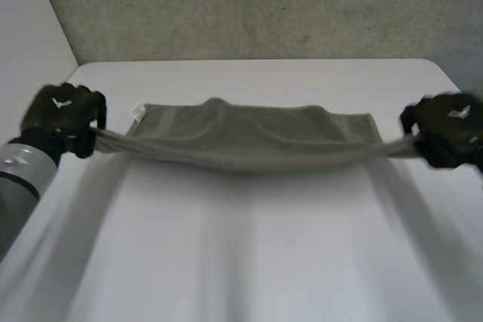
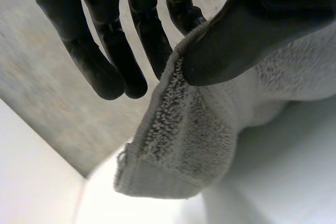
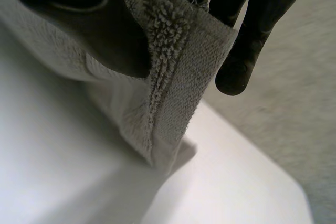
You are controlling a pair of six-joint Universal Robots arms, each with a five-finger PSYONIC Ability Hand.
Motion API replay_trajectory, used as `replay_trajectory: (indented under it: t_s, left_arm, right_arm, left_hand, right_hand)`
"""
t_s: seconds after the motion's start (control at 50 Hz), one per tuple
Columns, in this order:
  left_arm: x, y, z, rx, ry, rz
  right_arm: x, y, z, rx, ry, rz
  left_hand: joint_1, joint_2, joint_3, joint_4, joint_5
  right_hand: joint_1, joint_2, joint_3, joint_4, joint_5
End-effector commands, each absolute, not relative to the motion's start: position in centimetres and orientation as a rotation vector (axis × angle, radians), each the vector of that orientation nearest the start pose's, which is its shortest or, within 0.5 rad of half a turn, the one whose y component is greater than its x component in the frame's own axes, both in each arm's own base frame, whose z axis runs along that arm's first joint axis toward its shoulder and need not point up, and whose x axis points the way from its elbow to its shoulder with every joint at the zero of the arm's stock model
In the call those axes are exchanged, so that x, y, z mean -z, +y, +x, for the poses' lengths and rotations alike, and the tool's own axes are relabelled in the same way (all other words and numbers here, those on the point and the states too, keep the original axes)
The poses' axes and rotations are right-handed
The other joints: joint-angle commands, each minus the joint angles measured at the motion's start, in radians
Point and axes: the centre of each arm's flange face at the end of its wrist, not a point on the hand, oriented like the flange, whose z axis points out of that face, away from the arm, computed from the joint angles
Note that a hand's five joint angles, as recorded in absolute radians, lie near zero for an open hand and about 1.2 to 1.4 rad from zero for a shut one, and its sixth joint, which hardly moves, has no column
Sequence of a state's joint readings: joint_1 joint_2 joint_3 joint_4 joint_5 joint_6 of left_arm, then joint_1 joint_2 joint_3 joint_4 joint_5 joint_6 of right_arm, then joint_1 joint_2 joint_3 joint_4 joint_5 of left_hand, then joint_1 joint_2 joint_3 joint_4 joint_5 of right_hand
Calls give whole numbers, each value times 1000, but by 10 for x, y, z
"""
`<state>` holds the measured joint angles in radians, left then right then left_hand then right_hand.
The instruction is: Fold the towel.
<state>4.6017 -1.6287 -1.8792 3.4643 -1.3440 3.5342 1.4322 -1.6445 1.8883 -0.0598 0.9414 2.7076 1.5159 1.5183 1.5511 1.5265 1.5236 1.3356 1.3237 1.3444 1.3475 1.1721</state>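
A grey towel [image 1: 249, 139] hangs stretched between my two hands over the white table, its near edge lifted and its far edge lying on the table. My left hand [image 1: 64, 118] pinches the towel's near left corner [image 2: 178, 145] between thumb [image 2: 247, 35] and fingers. My right hand [image 1: 447, 132] pinches the near right corner [image 3: 178, 87] the same way, thumb [image 3: 94, 30] pressed on the terry. A small white label [image 1: 138, 112] sticks out at the far left corner.
The white table [image 1: 249, 254] spreads bare in front of the towel. A grey concrete wall [image 1: 249, 5] rises behind the table's far edge, and a white wall [image 1: 30, 28] stands at the left.
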Motion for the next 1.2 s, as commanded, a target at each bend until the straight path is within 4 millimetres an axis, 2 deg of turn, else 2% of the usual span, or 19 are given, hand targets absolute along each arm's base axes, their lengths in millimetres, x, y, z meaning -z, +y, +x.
replay_trajectory:
  t_s: [0.02, 0.1, 0.22, 0.32, 0.4, 0.46, 0.5, 0.56, 0.62, 0.72, 0.8, 0.94, 1.08, 1.1, 1.12, 1.14, 1.16, 1.18, 1.2]
  left_arm:
    - [-255, -256, -170, 2108, 1846, 875]
    - [-261, -238, -172, 2114, 1795, 932]
    - [-257, -234, -176, 2116, 1823, 983]
    - [-222, -257, -182, 2005, 1974, 1047]
    - [-210, -273, -191, 1977, 2030, 1079]
    - [-197, -286, -202, 1959, 2056, 1124]
    - [-193, -294, -208, 1965, 2060, 1142]
    - [-183, -313, -216, 1957, 2075, 1148]
    - [-176, -330, -224, 1952, 2065, 1135]
    - [-169, -353, -241, 1967, 2028, 1115]
    - [-165, -377, -246, 1978, 1991, 1054]
    - [-154, -391, -252, 1986, 1979, 1050]
    - [-148, -386, -264, 2004, 1960, 1082]
    - [-146, -386, -264, 2005, 1958, 1080]
    - [-145, -386, -264, 2001, 1962, 1080]
    - [-145, -386, -264, 2001, 1962, 1080]
    - [-143, -384, -264, 1996, 1966, 1082]
    - [-143, -384, -264, 1991, 1966, 1072]
    - [-143, -384, -264, 1991, 1966, 1072]
  right_arm:
    - [-286, -258, 125, 1980, 2127, -789]
    - [-292, -252, 122, 1939, 2133, -798]
    - [-297, -255, 121, 1930, 2117, -851]
    - [-280, -274, 129, 1833, 2143, -908]
    - [-257, -295, 145, 1740, 2216, -998]
    - [-249, -303, 147, 1723, 2261, -1023]
    - [-234, -322, 148, 1708, 2336, -1086]
    - [-219, -337, 153, 1689, 2379, -1110]
    - [-212, -343, 158, 1687, 2382, -1118]
    - [-193, -372, 177, 1826, 2344, -1153]
    - [-190, -389, 176, 1957, 2352, -1092]
    - [-182, -410, 188, 2091, 2290, -1065]
    - [-177, -411, 193, 2091, 2277, -1061]
    - [-176, -411, 193, 2091, 2282, -1051]
    - [-176, -411, 193, 2091, 2282, -1051]
    - [-173, -411, 193, 2083, 2289, -1049]
    - [-173, -411, 193, 2083, 2289, -1049]
    - [-172, -411, 192, 2079, 2295, -1043]
    - [-173, -411, 191, 2080, 2302, -1032]
  left_hand:
    - [-120, -122, -155, -130, -302]
    - [-120, -122, -155, -130, -302]
    - [-120, -122, -155, -130, -302]
    - [-120, -122, -155, -130, -302]
    - [-120, -122, -155, -130, -302]
    - [-120, -122, -155, -130, -302]
    - [-120, -122, -155, -130, -302]
    - [-120, -122, -155, -130, -302]
    - [-120, -122, -155, -130, -302]
    - [-120, -122, -155, -130, -302]
    - [-120, -122, -155, -130, -302]
    - [-120, -122, -155, -130, -302]
    - [-120, -122, -155, -130, -302]
    - [-120, -122, -155, -130, -302]
    - [-366, -369, -402, -377, -549]
    - [-369, -371, -404, -379, -551]
    - [-840, -842, -875, -850, -1022]
    - [-1120, -1123, -1156, -1131, -1303]
    - [-1123, -1126, -1159, -1134, -1306]
  right_hand:
    - [61, 73, 52, 49, 50]
    - [61, 73, 52, 49, 50]
    - [61, 73, 52, 49, 50]
    - [61, 73, 52, 49, 50]
    - [61, 73, 52, 49, 50]
    - [61, 73, 52, 49, 50]
    - [61, 73, 52, 49, 50]
    - [61, 73, 52, 49, 50]
    - [61, 73, 52, 49, 50]
    - [61, 73, 52, 49, 50]
    - [61, 73, 52, 49, 50]
    - [61, 73, 52, 49, 50]
    - [61, 73, 52, 49, 50]
    - [-214, -202, -223, -226, -225]
    - [-217, -205, -226, -229, -228]
    - [-947, -935, -956, -959, -958]
    - [-954, -942, -963, -966, -965]
    - [-1161, -1149, -1170, -1173, -1172]
    - [-1161, -1149, -1170, -1173, -1172]
